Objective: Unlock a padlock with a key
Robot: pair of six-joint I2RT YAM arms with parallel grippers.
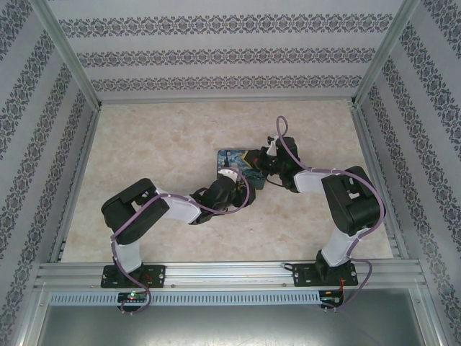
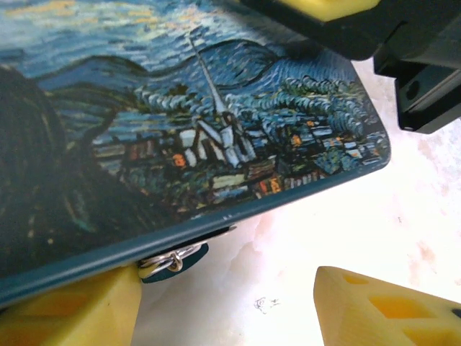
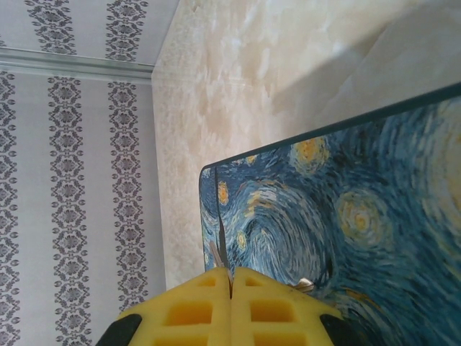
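Padlock [image 2: 173,261] hung at the tin [image 2: 216,108] edge, above the table [image 2: 403,216]. Left gripper [image 2: 223,306] jaws stood released beside it. Right gripper [image 3: 230,277] jaws were clenched on the key [image 3: 221,252].

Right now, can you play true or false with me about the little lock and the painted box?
The left gripper is open. True.
The padlock lies on top of the tin. False: it peeks out from under the tin's edge.
The right gripper is wide open. False: it is shut, pinching a thin sliver, likely the key.
The tin's lid shows a starry night over a village. True.
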